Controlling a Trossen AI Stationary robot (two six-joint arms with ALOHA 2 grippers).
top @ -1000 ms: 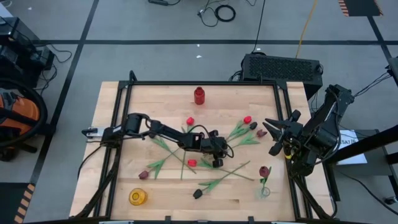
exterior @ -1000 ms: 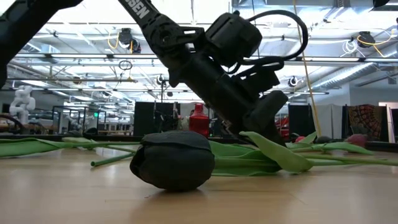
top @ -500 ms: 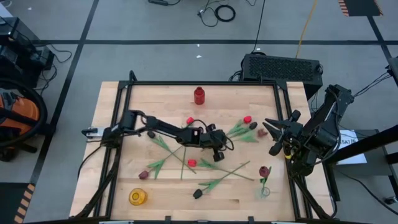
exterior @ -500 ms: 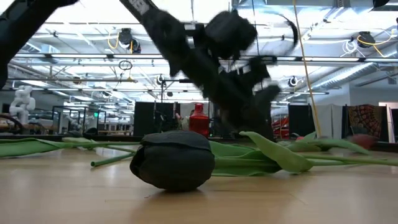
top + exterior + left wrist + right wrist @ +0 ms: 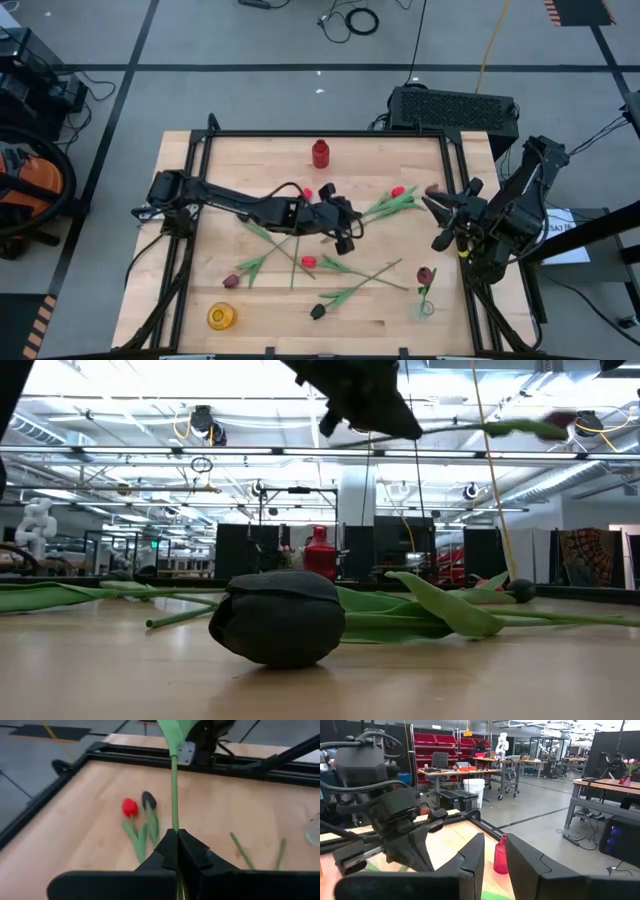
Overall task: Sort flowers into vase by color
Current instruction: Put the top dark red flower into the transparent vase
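The room is a large workshop with a grey concrete floor [image 5: 250,40] marked by dark tape lines [image 5: 300,68]. Cables [image 5: 350,20] lie coiled on it beyond the wooden table [image 5: 200,290]. Red storage bins [image 5: 432,744] fill shelving along one wall, with desks [image 5: 455,771] and a white bin [image 5: 473,787] nearby. Overhead, bright ceiling lights [image 5: 200,422] hang among metal trusses [image 5: 150,455].

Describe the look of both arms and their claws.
Both arms are dark, jointed, with black cables looped alongside. The left claw has two matte black wedge-shaped fingers. The right claw has similar blocky black fingers, and yellow marks show near its wrist in the high view.
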